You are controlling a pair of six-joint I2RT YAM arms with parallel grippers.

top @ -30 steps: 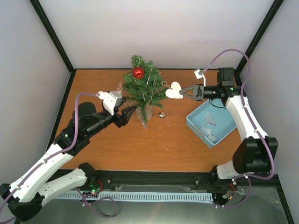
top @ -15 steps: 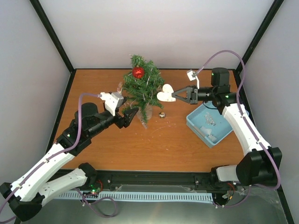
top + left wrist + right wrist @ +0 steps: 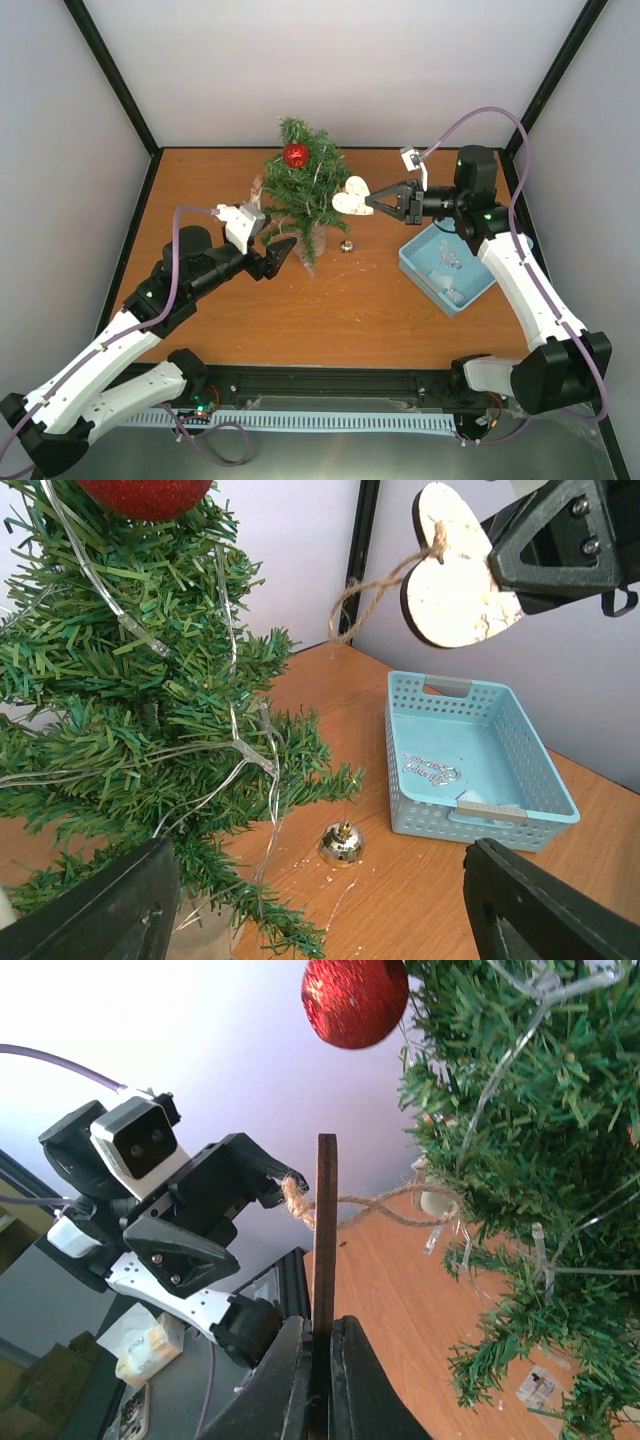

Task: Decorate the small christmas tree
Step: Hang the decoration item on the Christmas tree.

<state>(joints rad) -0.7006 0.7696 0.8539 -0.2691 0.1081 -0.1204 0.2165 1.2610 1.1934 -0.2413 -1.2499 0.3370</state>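
Around: basket, gold bauble beside tree
Left jaws: apart
Right jaws: clamped on heart
Surface: brown counter, white walls

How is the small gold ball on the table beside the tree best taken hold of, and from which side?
Probably across its round body, coming straight down from above. The gold ball sits with its small cap upward, apart from the small christmas tree and the blue basket, so both flanks look free for the left claw.
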